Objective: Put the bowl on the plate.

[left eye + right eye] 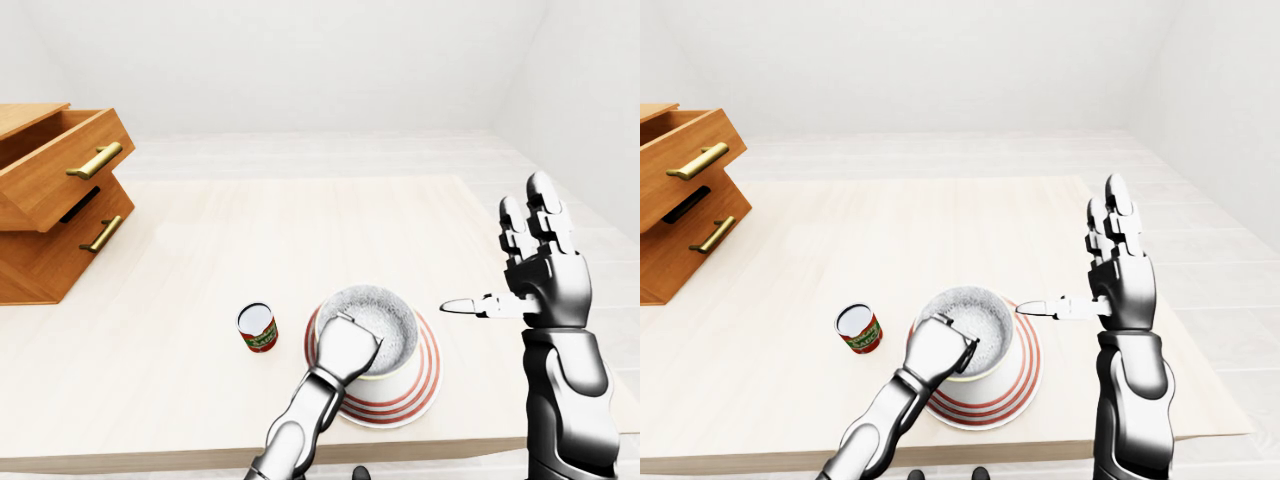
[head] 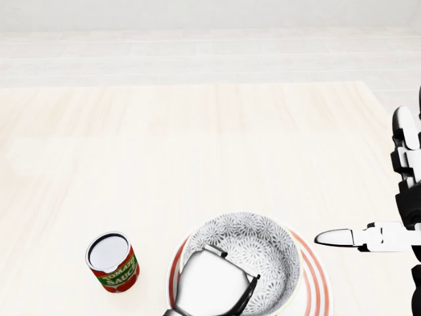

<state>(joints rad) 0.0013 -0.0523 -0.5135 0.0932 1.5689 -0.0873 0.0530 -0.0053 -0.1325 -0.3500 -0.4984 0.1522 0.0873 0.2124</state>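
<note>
your bowl (image 2: 248, 251) sat on the plate (image 2: 317, 275), inside its red rings, close to the tabletop (image 1: 300, 230) edge that ran along the bottom of the left-eye view. whether its foot was fully down could not be told. the plate's rim lay just short of that edge, so there was little spare surface on that side.

your left hand (image 2: 210, 283) was over the bowl's rim on the side toward that same edge. its fingers were closed on the rim, with one hooked inside the patterned wall.

your right hand (image 1: 545, 275) stood upright toward the tabletop's right edge, apart from the plate. its fingers (image 1: 540, 205) were close together and empty, and the thumb pointed across at the bowl without touching it.

a tomato sauce can (image 2: 112, 261) stood upright just beside the plate, toward the tabletop's left edge and apart from its rim. beyond bowl and can, the pale wood ran bare to the far edge and the far right corner, which left plenty of room for moving that way.

a wooden drawer unit (image 1: 50, 200) with brass handles sat at the tabletop's left edge, well apart from the plate. its top drawer (image 1: 70, 160) was pulled out.

past the tabletop lay a pale floor (image 1: 330, 150) and plain white walls (image 1: 300, 60).
</note>
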